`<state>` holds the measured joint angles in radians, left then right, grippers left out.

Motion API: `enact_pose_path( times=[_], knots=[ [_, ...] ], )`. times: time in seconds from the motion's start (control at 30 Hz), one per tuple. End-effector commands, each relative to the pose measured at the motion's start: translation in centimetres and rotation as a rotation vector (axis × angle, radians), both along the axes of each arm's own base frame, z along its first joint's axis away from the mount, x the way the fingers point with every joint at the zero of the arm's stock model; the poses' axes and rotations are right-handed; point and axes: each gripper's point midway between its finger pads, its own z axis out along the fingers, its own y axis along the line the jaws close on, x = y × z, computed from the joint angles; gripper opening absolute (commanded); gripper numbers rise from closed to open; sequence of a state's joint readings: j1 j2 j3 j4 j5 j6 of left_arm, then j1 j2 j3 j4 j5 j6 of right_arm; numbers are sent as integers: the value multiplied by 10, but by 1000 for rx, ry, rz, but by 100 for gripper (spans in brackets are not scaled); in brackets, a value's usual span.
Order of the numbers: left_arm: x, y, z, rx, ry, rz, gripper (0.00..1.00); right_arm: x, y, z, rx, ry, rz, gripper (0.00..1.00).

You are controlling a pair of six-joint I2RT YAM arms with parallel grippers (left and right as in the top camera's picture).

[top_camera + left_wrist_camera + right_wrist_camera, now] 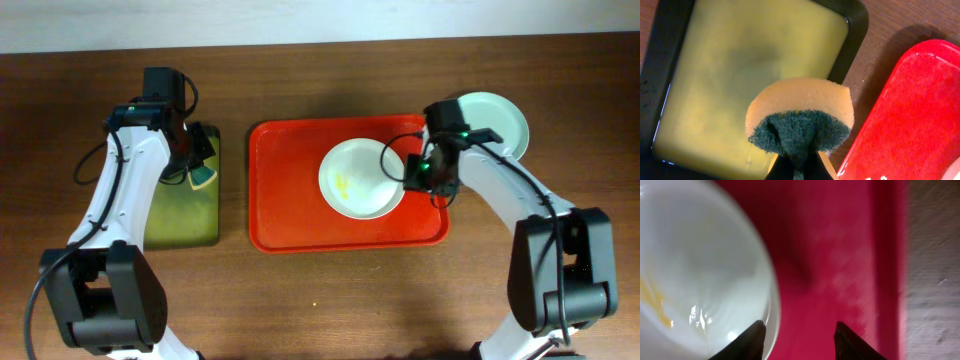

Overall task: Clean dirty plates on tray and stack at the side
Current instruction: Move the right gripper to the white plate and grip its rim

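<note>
A pale plate (362, 178) with a yellow smear lies on the red tray (285, 200), toward its right side. My right gripper (415, 175) is at that plate's right rim. In the right wrist view it (797, 332) is open, with one finger over the plate (700, 265) and the other over bare tray (840, 255). A second pale plate (495, 122) rests on the table past the tray's far right corner. My left gripper (799, 170) is shut on a yellow sponge (800, 117) with a green scouring face, held above the small tray.
A black-rimmed tray (185, 215) with a yellow-green inside sits left of the red tray, with a strip of wooden table (235, 190) between them. The red tray's corner (910, 115) shows at the right of the left wrist view.
</note>
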<state>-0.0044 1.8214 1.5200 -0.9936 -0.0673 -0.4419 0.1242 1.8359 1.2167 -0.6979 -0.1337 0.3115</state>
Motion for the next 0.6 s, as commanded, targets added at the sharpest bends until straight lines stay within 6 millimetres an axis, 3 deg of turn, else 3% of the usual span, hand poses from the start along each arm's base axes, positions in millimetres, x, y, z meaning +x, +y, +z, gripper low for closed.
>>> enact_pose_path(
  times=[0.0, 0.1, 0.27, 0.4, 0.5, 0.57],
  knots=[
    [2, -2, 8, -7, -30, 8, 0, 19, 6, 7, 32, -67, 2, 46],
    [2, -2, 8, -7, -30, 8, 0, 28, 14, 3, 37, -98, 18, 46],
    [2, -2, 8, -7, -30, 8, 0, 27, 35, -26, 47, -61, 66, 46],
    [2, -2, 8, -7, -30, 8, 0, 27, 35, -27, 47, -59, 67, 41],
    [2, -2, 8, -7, -30, 8, 0, 30, 36, -26, 48, -73, 72, 20],
    [2, -2, 9, -6, -33, 8, 0, 30, 36, -27, 48, -70, 73, 12]
  ],
)
